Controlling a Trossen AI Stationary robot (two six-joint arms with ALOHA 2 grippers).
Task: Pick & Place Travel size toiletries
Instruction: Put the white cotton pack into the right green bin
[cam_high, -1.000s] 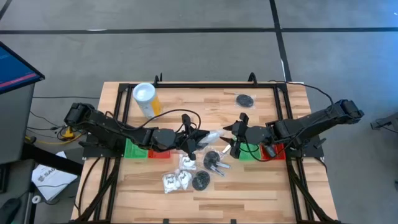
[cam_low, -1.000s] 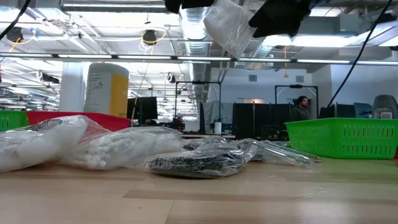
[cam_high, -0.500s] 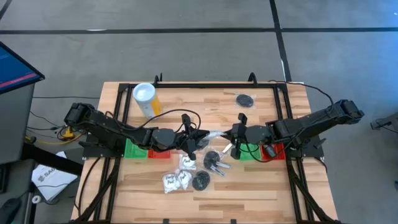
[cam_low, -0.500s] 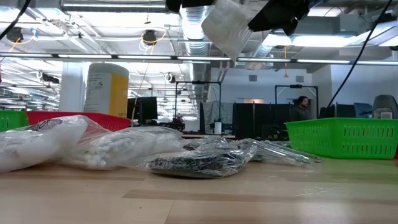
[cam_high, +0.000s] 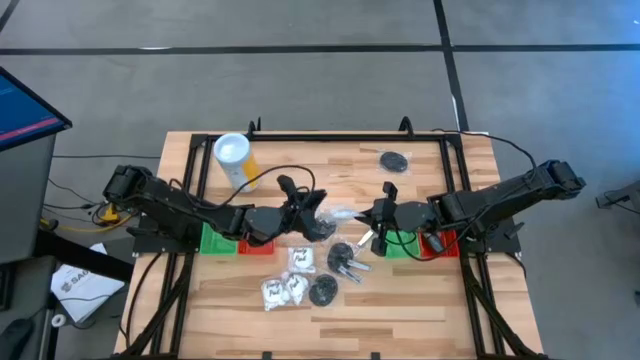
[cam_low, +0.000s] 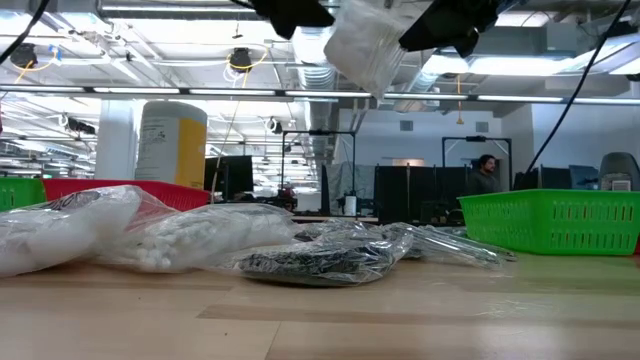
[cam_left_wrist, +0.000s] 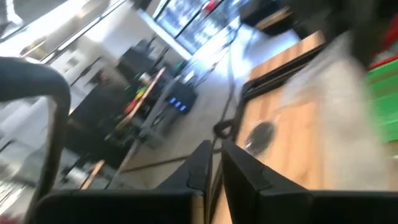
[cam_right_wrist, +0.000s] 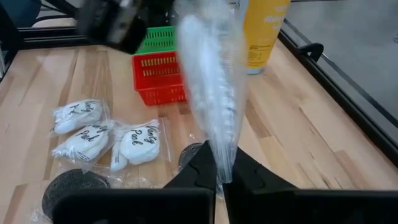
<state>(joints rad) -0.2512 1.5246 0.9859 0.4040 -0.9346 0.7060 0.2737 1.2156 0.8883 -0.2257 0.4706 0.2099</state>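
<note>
mid-handover above the middle of the wooden desk (cam_high: 420, 300): the right gripper (cam_right_wrist: 219, 167) has its fingers pinched on the lower edge of a clear plastic pouch of white toiletries (cam_right_wrist: 211, 93), which hangs in the air between the two arms. the left gripper (cam_high: 322, 222) sits just beside the pouch's other end, fingers nearly together; whether they are gripping it i cannot tell. the other sachets (cam_high: 285, 288) and black round discs (cam_high: 323, 291) lie on the desk below. next, i judge, the right arm should carry the pouch to the green plastic basket (cam_low: 548, 222) once the left lets go.
</note>
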